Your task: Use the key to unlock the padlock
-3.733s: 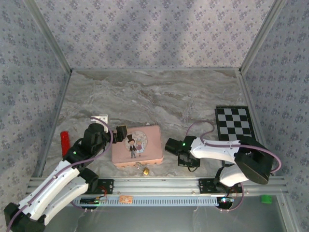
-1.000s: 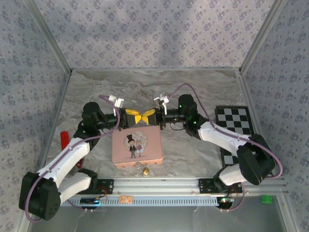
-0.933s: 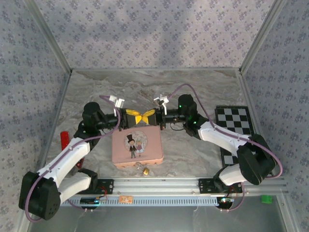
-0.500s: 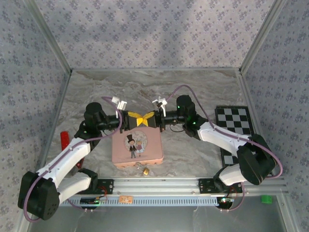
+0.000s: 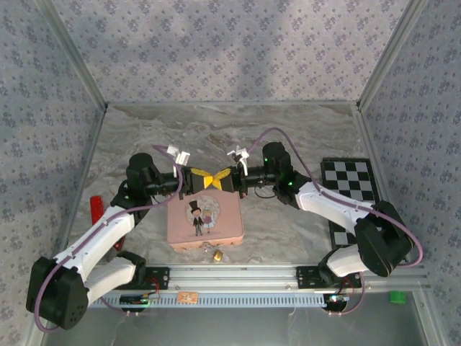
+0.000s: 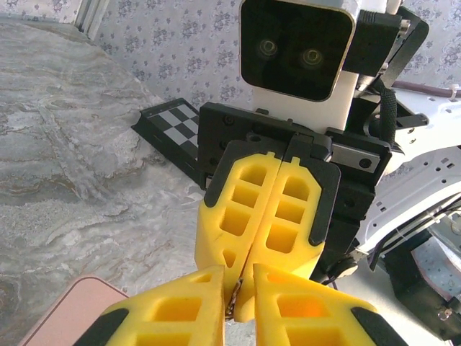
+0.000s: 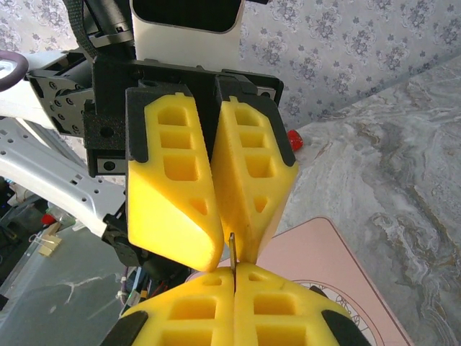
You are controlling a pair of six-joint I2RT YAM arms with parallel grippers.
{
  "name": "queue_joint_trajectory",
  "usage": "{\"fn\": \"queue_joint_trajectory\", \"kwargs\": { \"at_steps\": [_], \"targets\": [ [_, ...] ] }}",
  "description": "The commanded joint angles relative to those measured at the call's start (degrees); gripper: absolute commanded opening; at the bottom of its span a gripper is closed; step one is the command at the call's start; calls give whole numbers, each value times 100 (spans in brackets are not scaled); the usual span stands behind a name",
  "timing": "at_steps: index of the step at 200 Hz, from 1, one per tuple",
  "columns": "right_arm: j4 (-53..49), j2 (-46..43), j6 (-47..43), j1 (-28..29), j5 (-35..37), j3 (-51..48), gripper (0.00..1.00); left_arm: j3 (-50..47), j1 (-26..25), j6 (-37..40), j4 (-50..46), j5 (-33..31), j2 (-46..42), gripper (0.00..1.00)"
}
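Writing: none that I can read. The pink tin [image 5: 205,216] has a lid drawing of a figure in a black top hat beside a figure in pink, and any lettering is too small for me.
Count: two arms, two pincers, one tin, one padlock, one key, one checkered board [image 5: 348,184], one red piece [image 5: 96,209] and one small green item [image 5: 397,296] past the front rail.
Right pincer [image 7: 235,268]: pressed together and pinching the key [image 7: 232,244]. I see the thin silvery blade poking out from between its pads [image 7: 187,310] toward the other pincer.
Left pincer [image 6: 239,285]: narrowed to a slit around the free end of the key. I cannot tell whether it is pressing on the metal.
Meeting point: the two pincers are tip to tip in the air, over the far edge of the tin.
Padlock [image 5: 217,254]: lying on the tabletop [image 5: 238,137] just beside the tin's near edge, well apart from both pincers and from the key.
Change over the last second: the left pincer has drawn in from a wider spread, while the right one has stayed clamped.
Change from the earliest picture: both arms then lay low at either side of the tin, and now they reach up to meet beyond it. The tin and the padlock lie where they did.
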Motion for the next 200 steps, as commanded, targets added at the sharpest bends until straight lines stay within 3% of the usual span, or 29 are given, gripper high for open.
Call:
{"fn": "queue_joint_trajectory", "kwargs": {
  "at_steps": [1, 60, 137, 200],
  "targets": [
    [-53, -39, -98, 69, -255, 46, 0, 298, -33, 129, 98, -33, -143, 18],
    [122, -30, 33, 48, -324, 16, 0, 369, -42, 120, 2, -52, -74, 17],
    [532, -30, 348, -127, -406, -22, 0, 327, -42, 190, -56, -5, -66, 23],
    [544, 66, 367, -101, -493, 16, 0, 382, -51, 164, -33, 45, -21, 15]
  ]
}}
